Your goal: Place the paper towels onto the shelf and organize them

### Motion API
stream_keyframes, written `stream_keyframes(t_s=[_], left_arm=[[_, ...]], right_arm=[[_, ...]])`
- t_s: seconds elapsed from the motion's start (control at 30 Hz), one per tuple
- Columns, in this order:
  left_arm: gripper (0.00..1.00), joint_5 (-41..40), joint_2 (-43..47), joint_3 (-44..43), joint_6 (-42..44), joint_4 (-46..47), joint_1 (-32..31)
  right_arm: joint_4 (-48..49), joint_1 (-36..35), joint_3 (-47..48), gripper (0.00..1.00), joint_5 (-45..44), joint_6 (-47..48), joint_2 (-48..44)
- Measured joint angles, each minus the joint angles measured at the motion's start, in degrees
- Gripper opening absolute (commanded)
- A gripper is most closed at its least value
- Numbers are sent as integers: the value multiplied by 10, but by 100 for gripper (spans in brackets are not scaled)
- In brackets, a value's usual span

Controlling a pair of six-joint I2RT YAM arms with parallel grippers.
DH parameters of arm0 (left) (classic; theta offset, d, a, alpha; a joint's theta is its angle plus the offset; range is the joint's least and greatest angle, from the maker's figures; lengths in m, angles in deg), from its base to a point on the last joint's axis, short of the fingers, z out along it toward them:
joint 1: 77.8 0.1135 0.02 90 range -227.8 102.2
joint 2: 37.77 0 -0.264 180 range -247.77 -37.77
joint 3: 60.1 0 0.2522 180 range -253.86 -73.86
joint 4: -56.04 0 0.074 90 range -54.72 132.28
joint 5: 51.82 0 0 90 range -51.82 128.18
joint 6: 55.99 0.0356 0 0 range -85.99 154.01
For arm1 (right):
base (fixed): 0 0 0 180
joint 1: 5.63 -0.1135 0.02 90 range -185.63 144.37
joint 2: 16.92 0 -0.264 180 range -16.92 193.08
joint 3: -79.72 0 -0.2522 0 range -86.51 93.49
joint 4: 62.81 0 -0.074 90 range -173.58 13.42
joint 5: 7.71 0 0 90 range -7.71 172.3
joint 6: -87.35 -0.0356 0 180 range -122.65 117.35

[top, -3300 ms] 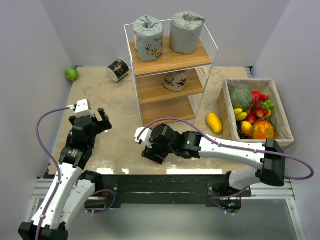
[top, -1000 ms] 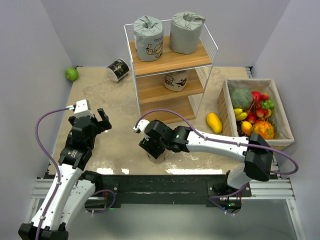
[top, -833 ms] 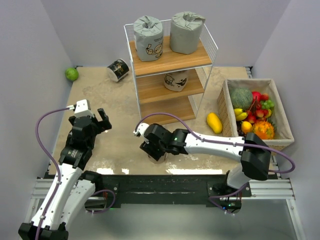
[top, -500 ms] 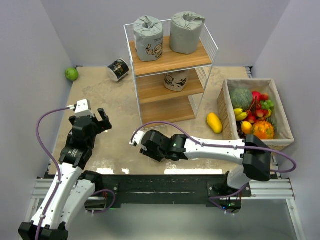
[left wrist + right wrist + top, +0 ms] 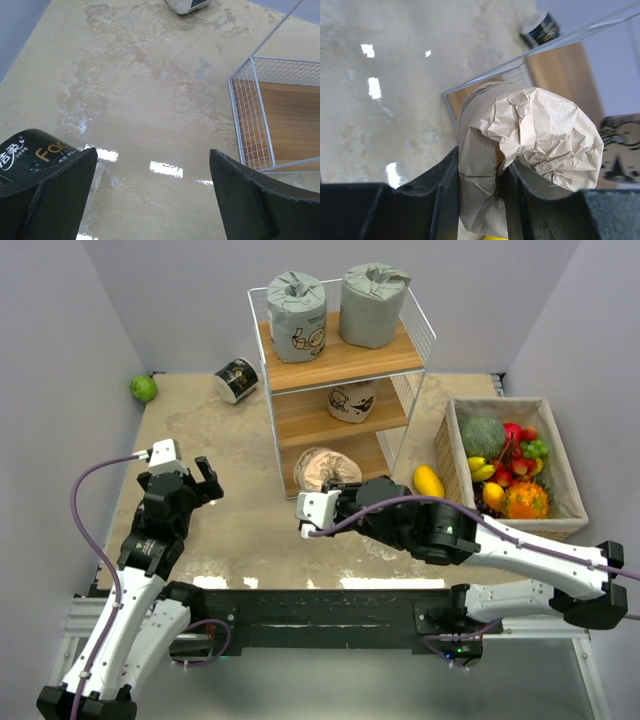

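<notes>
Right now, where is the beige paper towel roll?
The beige paper towel roll is at the centre of the top view, clamped in the right gripper just in front of the shelf's bottom tier, left of the yellow fruit.

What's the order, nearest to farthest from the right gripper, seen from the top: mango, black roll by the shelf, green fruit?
1. Mango, just right of the right gripper.
2. Black roll, back left.
3. Green fruit, far left corner.

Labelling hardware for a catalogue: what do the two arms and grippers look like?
The left arm and right arm have white links and black joints, each trailed by a looping purple cable. A white block sits at each wrist. The left gripper and right gripper have black, blocky fingers.
</notes>
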Motion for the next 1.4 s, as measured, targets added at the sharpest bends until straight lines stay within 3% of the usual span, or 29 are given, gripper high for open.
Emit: stream_keyframes(t_s=[0.33,0.67,0.93,1.23,1.4], left_arm=[[99,0,1,0,0,0,0],[99,0,2,0,0,0,0],[99,0,5,0,0,0,0],[99,0,14,0,0,0,0],[99,0,20,0,0,0,0]], right_arm=[[-32,60,108,33,-20,154,32],[-61,117,205,34,22,236,111],[-98,121,207,33,73,232,108],[-154,135,167,32,217,160,-42],[-186,135,181,32,262,140,-57]])
